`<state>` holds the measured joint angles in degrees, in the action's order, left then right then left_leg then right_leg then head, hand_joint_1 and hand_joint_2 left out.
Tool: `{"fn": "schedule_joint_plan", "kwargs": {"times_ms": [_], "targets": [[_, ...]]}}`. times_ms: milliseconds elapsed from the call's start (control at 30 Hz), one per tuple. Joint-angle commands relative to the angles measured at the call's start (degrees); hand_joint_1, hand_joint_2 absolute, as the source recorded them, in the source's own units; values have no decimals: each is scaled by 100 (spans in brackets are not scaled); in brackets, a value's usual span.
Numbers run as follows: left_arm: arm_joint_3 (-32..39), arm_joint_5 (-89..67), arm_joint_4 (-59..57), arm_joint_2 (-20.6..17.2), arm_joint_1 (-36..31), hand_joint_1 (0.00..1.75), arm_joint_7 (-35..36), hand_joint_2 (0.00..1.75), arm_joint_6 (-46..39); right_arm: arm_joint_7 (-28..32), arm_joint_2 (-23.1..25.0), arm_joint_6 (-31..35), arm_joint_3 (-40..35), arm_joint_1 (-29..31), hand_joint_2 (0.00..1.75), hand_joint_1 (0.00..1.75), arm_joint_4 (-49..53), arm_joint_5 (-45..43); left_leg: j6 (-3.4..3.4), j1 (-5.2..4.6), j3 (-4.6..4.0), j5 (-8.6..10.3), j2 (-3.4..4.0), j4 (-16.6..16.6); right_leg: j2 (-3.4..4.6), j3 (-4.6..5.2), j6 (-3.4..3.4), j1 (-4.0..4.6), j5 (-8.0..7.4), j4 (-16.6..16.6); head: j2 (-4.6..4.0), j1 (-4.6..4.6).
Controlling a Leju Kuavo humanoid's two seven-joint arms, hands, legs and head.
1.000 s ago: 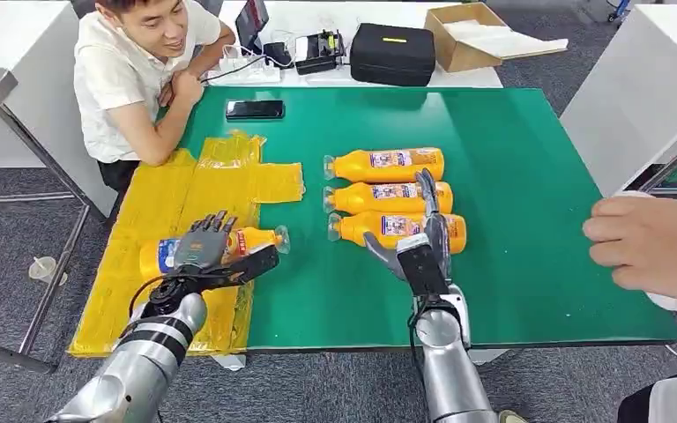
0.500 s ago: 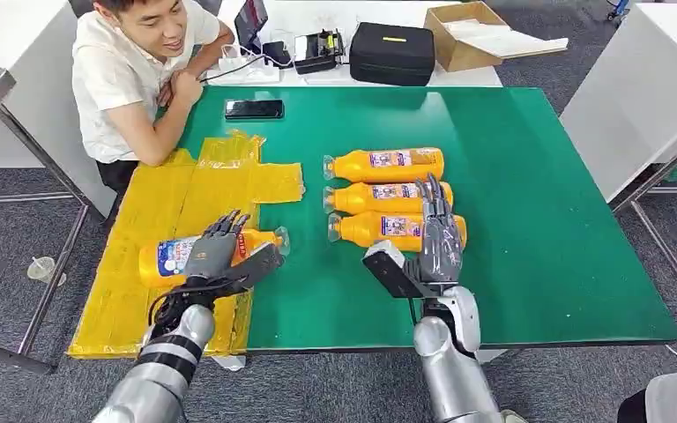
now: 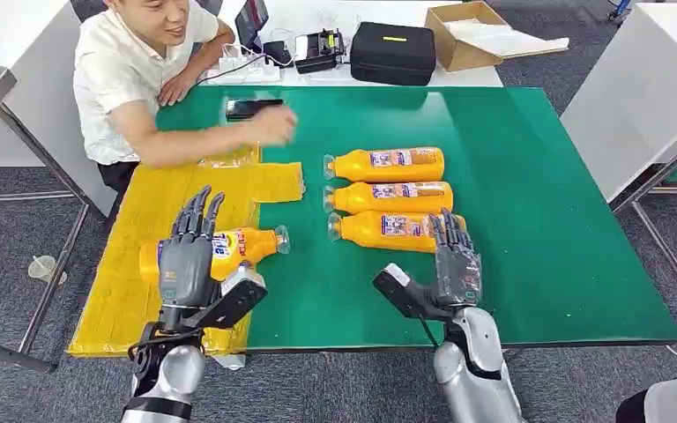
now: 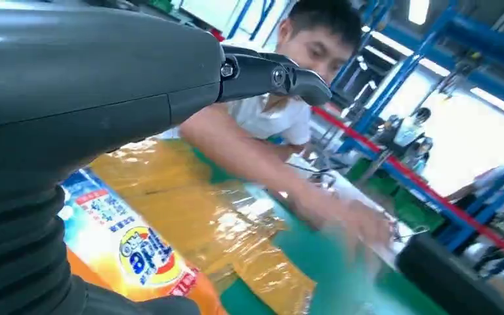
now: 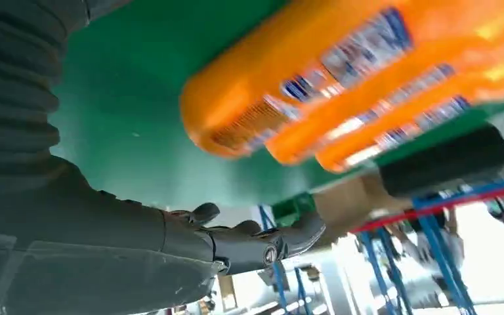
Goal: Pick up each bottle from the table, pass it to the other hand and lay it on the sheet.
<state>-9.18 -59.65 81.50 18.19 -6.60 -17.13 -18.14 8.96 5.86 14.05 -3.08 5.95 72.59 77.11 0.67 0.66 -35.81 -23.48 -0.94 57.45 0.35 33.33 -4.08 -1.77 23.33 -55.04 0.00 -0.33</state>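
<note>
A green table (image 3: 529,176) stands in front of the robot, with a yellow sheet (image 3: 154,211) spread over its left end as the drop zone for bottles.

One orange bottle (image 3: 229,247) lies on its side on the sheet, cap pointing toward the middle of the table. It looks delivered, since nothing grips it. The left hand (image 3: 185,260) is raised just in front of it, fingers straight and spread, holding nothing. The left wrist view shows the bottle's label (image 4: 141,252) close beside the hand.

Three more orange bottles wait on the bare green, a small gap away from the sheet. They lie side by side in a neat row, caps all pointing toward the sheet: a far bottle (image 3: 388,164), a middle bottle (image 3: 392,196) and a near bottle (image 3: 388,229). That tidy row probably makes each an easy pick for the right hand (image 3: 454,264). This hand hovers at the base end of the near bottle, fingers extended and apart, grasping nothing. I judge the near bottle is its next target.

A person (image 3: 123,79) sits at the far left corner, one arm (image 3: 220,141) reaching over the sheet's far edge.

Count: four bottles, one sheet, two robot hands, one person.
</note>
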Motion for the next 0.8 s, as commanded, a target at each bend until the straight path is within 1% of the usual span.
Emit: {"fn": "schedule_joint_plan", "kwargs": {"times_ms": [33,167,200,233,267,333,367,433,500,567,600,667,700,733,800], "targets": [[-775,253,664,-86,381,0,-122,175,108,-44,-304,61,166,568,175,0,-1236,127,2,1,22,-10,13,0,3,-23,18,5,6,5,0,0],[-934,465,815,-88,504,0,-116,175,250,-68,-250,8,186,454,175,0,-1068,169,1,1,20,-11,12,2,2,-19,19,6,8,2,0,-2],[-981,462,827,-111,519,0,-112,175,246,-105,-270,-105,162,444,175,0,-1067,210,0,1,35,-20,16,5,2,-33,29,8,17,-1,0,0],[-1000,493,816,-117,517,0,-111,175,255,-113,-276,-145,162,454,175,0,-1102,219,0,1,14,-5,6,-1,-2,-13,14,5,4,4,0,0],[-1000,493,816,-117,517,0,-111,175,255,-113,-276,-145,162,454,175,0,-1102,219,0,3,24,-11,10,0,-1,-23,20,8,8,5,0,0],[-992,525,792,-113,499,0,-105,175,244,-200,-288,-179,192,489,175,0,-1216,294,1,0,15,-6,7,-2,-1,-12,13,4,4,4,0,0],[-978,557,784,-101,495,0,-96,175,248,-220,-296,-206,201,500,175,0,-1261,317,2,3,44,-24,17,6,0,-42,32,11,20,0,0,-2],[-958,621,768,-94,483,0,-90,175,286,-284,-353,-250,162,521,175,0,-1362,453,2,1,14,-5,7,-2,-1,-12,12,4,3,5,0,0],[-953,638,737,-93,471,0,-94,175,304,-287,-369,-269,159,541,175,0,-1439,472,3,2,25,-11,12,2,1,-23,19,7,7,4,0,0],[-959,658,709,-87,466,0,-102,175,323,-283,-367,-306,161,577,175,0,-1510,465,2,1,13,-3,7,-3,0,-11,11,3,2,5,0,0],[-964,660,696,-86,466,0,-106,175,329,-280,-401,-319,102,594,175,0,-1542,532,2,3,26,-10,13,1,1,-25,21,8,7,5,0,0],[-974,666,686,-87,466,0,-117,175,330,-301,-430,-366,66,634,175,0,-1648,570,1,1,13,-4,9,-3,2,-11,13,4,2,5,0,0],[-989,675,690,-90,470,0,-130,175,344,-326,-453,-388,52,662,175,0,-1720,595,1,3,38,-19,20,4,4,-36,32,10,14,1,0,0],[-993,698,690,-91,470,0,-141,175,364,-358,-486,-404,12,704,175,0,-1807,639,1,1,18,-6,10,-2,1,-16,15,5,3,5,0,0],[-1003,716,664,-83,458,0,-148,175,379,-374,-540,-432,26,778,175,0,-1955,625,1,3,23,-8,12,-2,2,-21,18,7,5,7,0,0]]}}
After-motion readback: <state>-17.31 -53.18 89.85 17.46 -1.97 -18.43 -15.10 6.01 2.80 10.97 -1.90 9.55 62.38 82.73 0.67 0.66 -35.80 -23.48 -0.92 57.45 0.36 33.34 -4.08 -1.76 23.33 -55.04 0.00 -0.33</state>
